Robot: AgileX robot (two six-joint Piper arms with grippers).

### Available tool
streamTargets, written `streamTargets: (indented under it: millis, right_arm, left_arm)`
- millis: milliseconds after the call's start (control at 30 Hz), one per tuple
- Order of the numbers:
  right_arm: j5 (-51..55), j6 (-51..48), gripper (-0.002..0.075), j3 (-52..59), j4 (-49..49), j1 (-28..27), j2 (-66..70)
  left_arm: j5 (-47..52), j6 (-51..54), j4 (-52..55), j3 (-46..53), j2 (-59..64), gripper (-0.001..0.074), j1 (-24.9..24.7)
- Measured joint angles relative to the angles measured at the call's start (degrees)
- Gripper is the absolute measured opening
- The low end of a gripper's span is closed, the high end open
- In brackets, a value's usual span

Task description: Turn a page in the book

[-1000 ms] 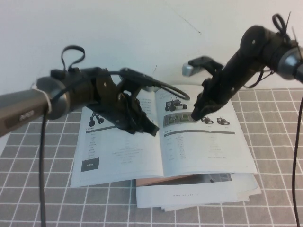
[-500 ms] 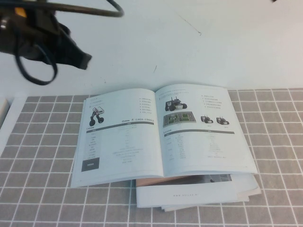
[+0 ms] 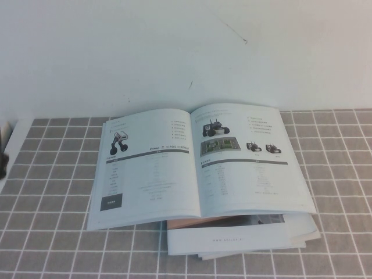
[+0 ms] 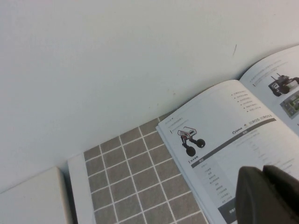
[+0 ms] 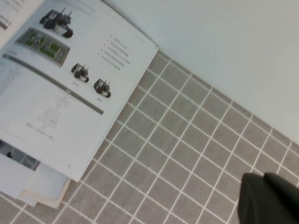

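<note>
book (image 3: 200, 165): thin glossy white booklet, lying open and flat on the bench, spine running near to far, stacked on top of other paper
left-hand side: pale wheeled robot photo up top, dark bar, faint table, small dark box near the corner
page (image 3: 250, 160): right-hand sheet, black wheeled robot above two small photos, lying flat

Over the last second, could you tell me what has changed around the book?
Both arms have pulled back from over the book. A second ago they hung above the open spread; now only a dark sliver of the left one shows in the high view. The left gripper sits off the book's left page, the right gripper over the tiled mat beside the book. The book stayed open at the same spread, on the same stack.
</note>
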Motion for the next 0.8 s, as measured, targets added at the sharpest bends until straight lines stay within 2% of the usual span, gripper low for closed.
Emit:
streamTargets:
  millis: [167,333,467,633,800]
  right_arm:
    - [-11.76,1.10,-0.0002,22.29,0.00,0.00,-12.37]
    - [-28.23,1.11,-0.0002,45.60,0.24,0.00,-26.54]
    - [-39.83,1.49,-0.0002,62.67,1.46,0.00,-36.72]
    - [-44.52,4.07,-0.0002,74.95,4.81,0.00,-47.23]
    - [-40.64,4.41,-0.0002,79.35,6.43,0.00,-57.14]
  left_arm:
    - [-7.91,-2.47,1.54,16.31,-8.02,-0.0004,0.00]
    - [-18.47,-11.51,1.54,34.08,-16.06,-0.0004,0.00]
    - [-27.78,-13.48,1.54,44.15,-19.44,-0.0004,0.00]
    - [-33.60,-13.69,1.54,46.87,-21.15,-0.0004,0.00]
    - [-32.12,-13.85,1.54,46.92,-21.21,-0.0004,0.00]
